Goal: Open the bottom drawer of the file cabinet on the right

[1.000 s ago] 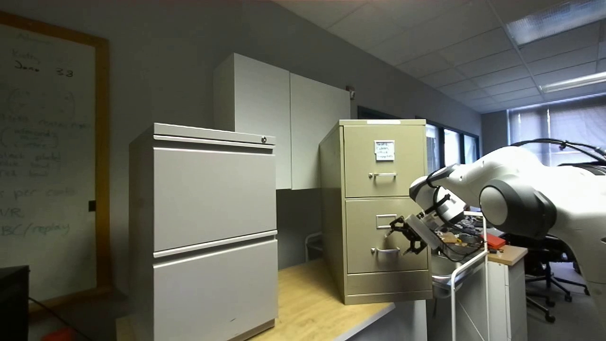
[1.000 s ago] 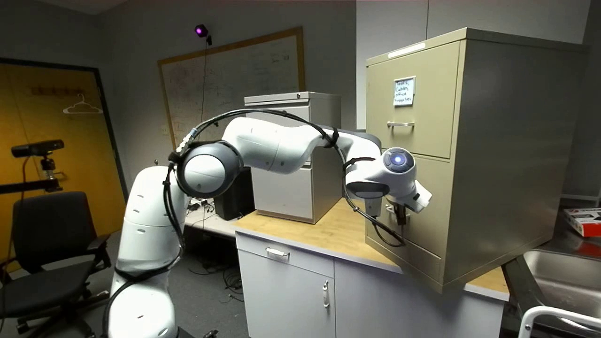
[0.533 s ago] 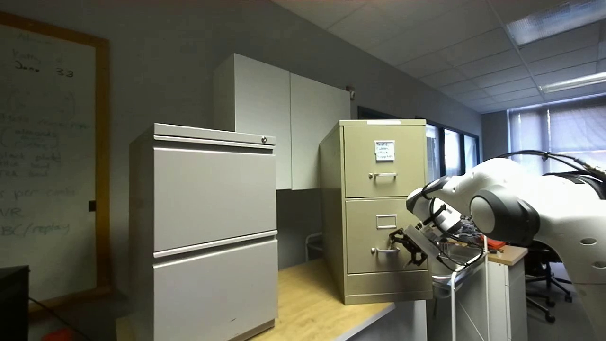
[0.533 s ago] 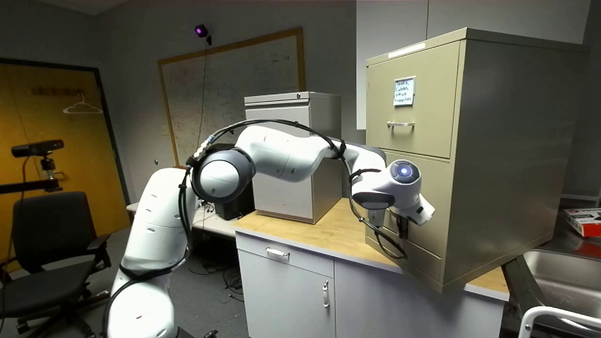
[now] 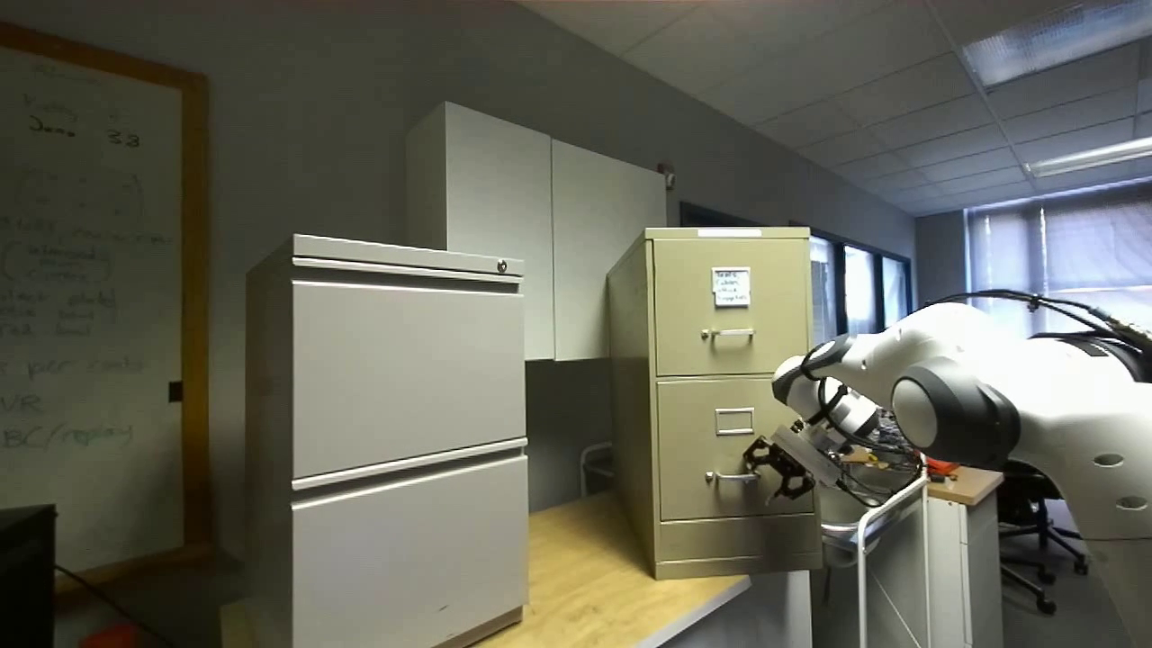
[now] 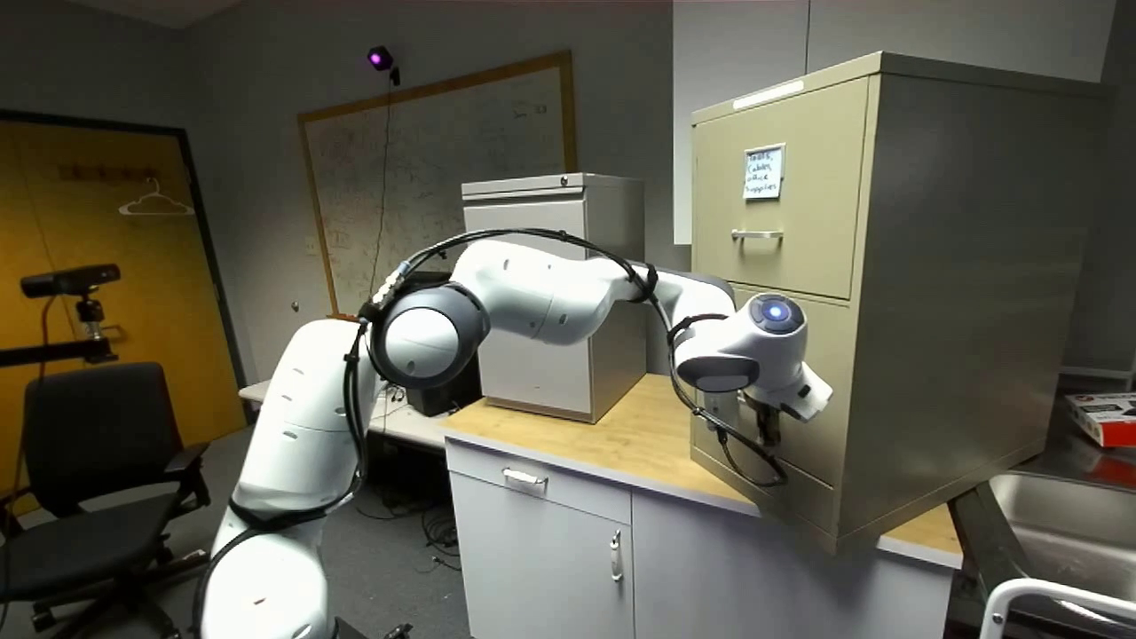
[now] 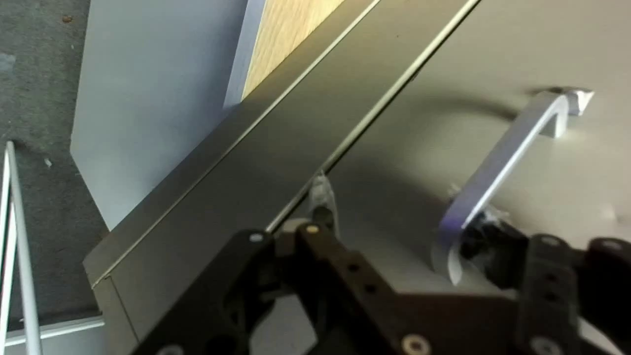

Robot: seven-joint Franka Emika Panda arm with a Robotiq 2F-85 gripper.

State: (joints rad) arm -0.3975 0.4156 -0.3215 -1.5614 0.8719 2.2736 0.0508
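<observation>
Your gripper (image 7: 404, 197) had dropped level with the metal handle (image 7: 500, 160) over the last second. Its fingers (image 7: 324, 197) stood wide apart, clamped on nothing, the handle's closest end between them. Just ahead, the bottom drawer (image 5: 720, 454) of the beige file cabinet (image 5: 634, 387) sat closed. A grip so near that end looked liable to slip during the pull.

In the wrist view, the rail (image 7: 22, 246) is well to the left of the fingers (image 7: 323, 197). In an exterior view, the grey cabinet (image 5: 409, 378) stands on the table (image 5: 585, 558), left of the fingers; the whiteboard (image 5: 90, 297) hangs farther left. In an exterior view, the sink (image 6: 1081, 519) is right of the fingers and lower, the box (image 6: 1108, 419) to their right, the chair (image 6: 98, 479) well to their left.
</observation>
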